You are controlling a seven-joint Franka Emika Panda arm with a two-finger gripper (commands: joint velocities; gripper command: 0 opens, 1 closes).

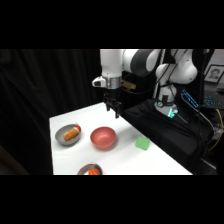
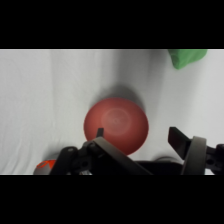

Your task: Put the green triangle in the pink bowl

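While the gripper point(image 1: 117, 111) hangs empty with fingers spread, high above the pink bowl point(image 1: 103, 138), the green triangle point(image 1: 143, 144) is seen well off to one side, near the table point(image 1: 165, 160) edge, where a careless approach could knock it overboard.

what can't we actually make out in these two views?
- Green triangle: wrist view, cut off by the top edge; only part shows.
- Front grey bowl: side view, cut off by the bottom edge; the orange item inside it is too blurred to identify.
- Orange-red item: wrist view, mostly hidden behind the end effector linkage.
- Pink bowl: wrist view, lower rim covered by the linkage.
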